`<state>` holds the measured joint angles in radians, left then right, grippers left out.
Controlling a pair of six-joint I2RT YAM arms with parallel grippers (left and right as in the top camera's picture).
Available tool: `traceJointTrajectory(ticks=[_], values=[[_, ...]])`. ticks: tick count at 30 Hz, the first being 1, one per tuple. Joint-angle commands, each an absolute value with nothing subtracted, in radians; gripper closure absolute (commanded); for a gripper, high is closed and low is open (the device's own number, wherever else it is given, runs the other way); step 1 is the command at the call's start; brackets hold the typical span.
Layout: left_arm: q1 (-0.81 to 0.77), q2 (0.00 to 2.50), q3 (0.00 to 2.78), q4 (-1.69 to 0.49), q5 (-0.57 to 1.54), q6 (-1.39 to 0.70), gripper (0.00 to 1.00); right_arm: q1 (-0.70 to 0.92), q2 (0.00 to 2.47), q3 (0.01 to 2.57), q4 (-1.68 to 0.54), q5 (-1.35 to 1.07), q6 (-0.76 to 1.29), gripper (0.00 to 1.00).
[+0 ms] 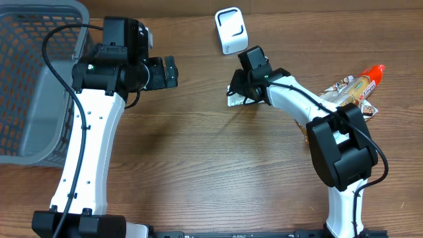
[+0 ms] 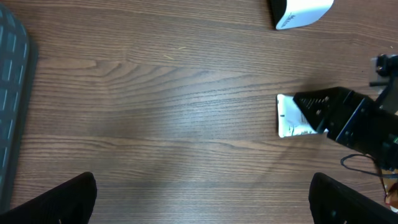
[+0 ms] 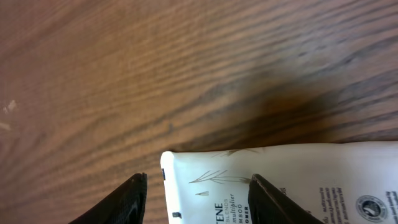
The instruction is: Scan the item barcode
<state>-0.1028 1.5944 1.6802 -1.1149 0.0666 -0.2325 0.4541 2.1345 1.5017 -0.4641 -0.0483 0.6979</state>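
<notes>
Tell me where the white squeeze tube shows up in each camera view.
Overhead: white squeeze tube in the upper middle, under the right gripper.
Left wrist: right of centre, partly under that gripper.
Right wrist: bottom edge, running right from between the fingers.
Shared landmark: the right gripper, over the tube in every view.

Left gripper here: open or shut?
Open. On the left gripper the jaws stand far apart, with only bare table between them.

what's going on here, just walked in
The right gripper is low over one end of a white squeeze tube lying flat on the table, jaws apart, with no clear grip. The white scanner stands just beyond; the tube has not been brought to it yet. The left gripper hangs open and empty nearby.
</notes>
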Motion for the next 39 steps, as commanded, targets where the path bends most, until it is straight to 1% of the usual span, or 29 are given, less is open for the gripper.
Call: traceJointTrajectory(ticks=[1, 3, 4, 11, 16, 23, 28, 33, 39], values=[[-0.105, 1.582, 1.698, -1.115, 0.064, -0.217, 0.00, 0.480, 2.144, 1.493, -0.496, -0.192, 0.594, 0.47], [-0.105, 1.582, 1.698, -1.115, 0.064, -0.217, 0.00, 0.496, 2.144, 1.493, -0.536, -0.260, 0.546, 0.47], [-0.105, 1.582, 1.698, -1.114, 0.064, -0.217, 0.00, 0.517, 2.144, 1.493, -0.600, -0.295, 0.499, 0.47], [-0.105, 1.582, 1.698, -1.115, 0.064, -0.217, 0.00, 0.572, 2.144, 1.493, -0.847, -0.297, 0.332, 0.39], [-0.105, 1.582, 1.698, -1.115, 0.064, -0.217, 0.00, 0.553, 2.133, 1.496, -0.955, -0.290, 0.281, 0.40], [-0.105, 1.582, 1.698, -1.115, 0.064, -0.217, 0.00, 0.476, 1.979, 1.544, -0.964, -0.290, 0.264, 0.37], [-0.105, 1.582, 1.698, -1.115, 0.064, -0.217, 0.00, 0.355, 1.869, 1.547, -0.945, -0.277, 0.271, 0.36], [-0.105, 1.582, 1.698, -1.115, 0.064, -0.217, 0.00, 0.235, 1.876, 1.520, -0.885, -0.292, 0.278, 0.30], [-0.105, 1.582, 1.698, -1.115, 0.064, -0.217, 0.00, 0.204, 1.928, 1.470, -0.819, -0.372, 0.230, 0.28]])
